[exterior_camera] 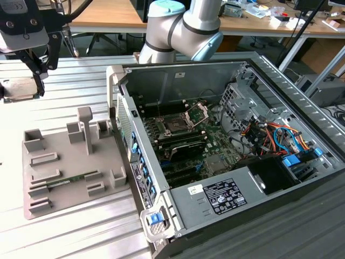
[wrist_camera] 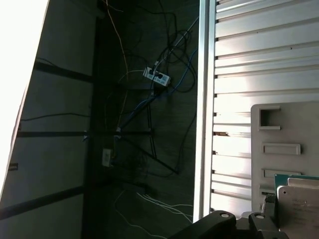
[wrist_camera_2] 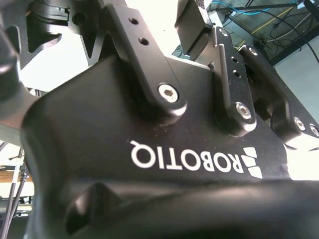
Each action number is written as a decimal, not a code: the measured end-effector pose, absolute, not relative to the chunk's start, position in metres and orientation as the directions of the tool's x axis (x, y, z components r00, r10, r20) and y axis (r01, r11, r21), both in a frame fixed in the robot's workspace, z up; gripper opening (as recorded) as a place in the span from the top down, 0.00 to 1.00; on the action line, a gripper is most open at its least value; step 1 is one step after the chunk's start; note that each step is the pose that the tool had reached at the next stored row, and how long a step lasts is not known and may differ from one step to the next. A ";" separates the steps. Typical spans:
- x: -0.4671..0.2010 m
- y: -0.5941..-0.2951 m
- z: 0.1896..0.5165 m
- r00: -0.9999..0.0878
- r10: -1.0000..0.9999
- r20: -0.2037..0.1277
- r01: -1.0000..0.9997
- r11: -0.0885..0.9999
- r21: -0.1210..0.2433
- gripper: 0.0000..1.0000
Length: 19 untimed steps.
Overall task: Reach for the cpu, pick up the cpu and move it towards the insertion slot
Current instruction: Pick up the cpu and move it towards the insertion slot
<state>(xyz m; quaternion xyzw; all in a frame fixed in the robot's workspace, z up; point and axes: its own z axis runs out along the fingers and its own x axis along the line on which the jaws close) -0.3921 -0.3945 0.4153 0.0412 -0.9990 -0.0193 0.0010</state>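
Three views, in order.

Exterior view: end effector [exterior_camera: 38, 86] parked at the exterior view's far left, hanging over the slatted worktop [exterior_camera: 81, 81], well apart from the open PC case [exterior_camera: 259, 205]. Just below it at the frame edge, a pale flat square that reads as the cpu [exterior_camera: 16, 89], held between the fingers, lifted. Fingers clenched, not released. Insertion slot [exterior_camera: 175, 125] on the motherboard inside the case, dark centre exposed, hinged frame [exterior_camera: 197, 114] flipped up, presumably left open so the chip can drop straight in. Grey fixture tray [exterior_camera: 64, 162] between cpu and case, with a green memory stick [exterior_camera: 64, 182] bedded in one groove. Posts and pockets probably there to keep parts located.

Second wrist view: close-up of the black end effector body and linkage arms. Tips out of frame, so cannot tell the state here.

First wrist view: looking past the worktop edge to floor cables. Silvery cpu [wrist_camera: 299, 204] with a green rim, just beside the end effector links, tray corner next to it. Judged as carry phase: cpu grasped and lifted.
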 end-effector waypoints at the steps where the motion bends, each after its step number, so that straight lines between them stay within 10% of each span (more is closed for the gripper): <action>1: -0.392 -0.394 0.415 -0.997 -0.082 0.001 -0.082 0.996 0.039 0.45; 19: -0.382 -0.394 0.415 -0.997 -0.082 0.000 -0.082 0.996 0.039 0.45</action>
